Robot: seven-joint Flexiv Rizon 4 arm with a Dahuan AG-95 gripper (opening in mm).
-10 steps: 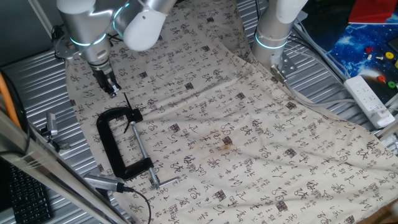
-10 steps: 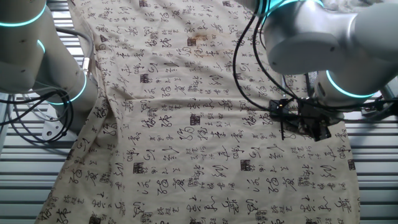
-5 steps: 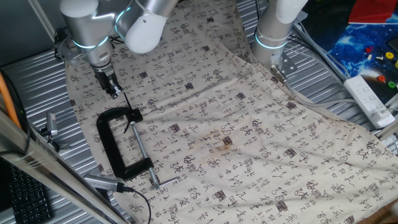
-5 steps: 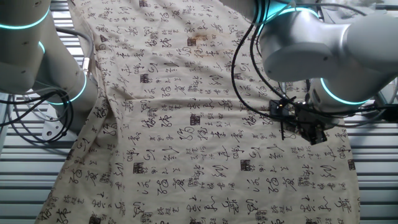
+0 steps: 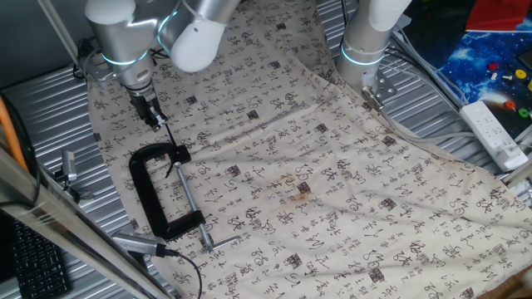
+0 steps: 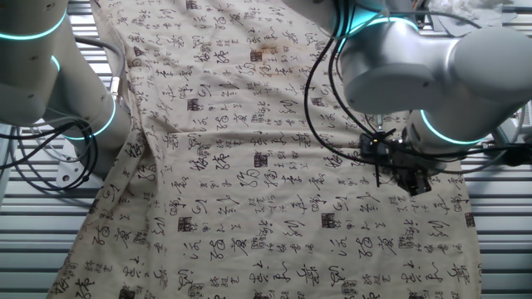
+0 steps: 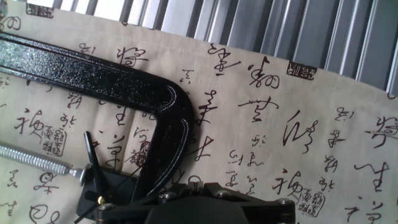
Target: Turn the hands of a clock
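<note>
The clock hands are two thin black pointers that meet at a pivot at the lower left of the hand view, beside the tip of the clamp's silver screw. They sit in the jaw of the black C-clamp, which lies flat on the patterned cloth. In one fixed view the hands show as a thin dark line by the clamp's top corner. My gripper hovers just beyond that corner with its fingers together and nothing between them. It also shows in the other fixed view, where the clamp is hidden behind my arm.
A second robot arm's base stands at the far side of the cloth. A white power strip and a blue box lie off to the right. Ribbed metal table surrounds the cloth. A cable and a metal handle lie near the clamp's foot.
My gripper has shifted slightly, a little right in one fixed view and left and down in the other. The clamp and the hands have not moved.
</note>
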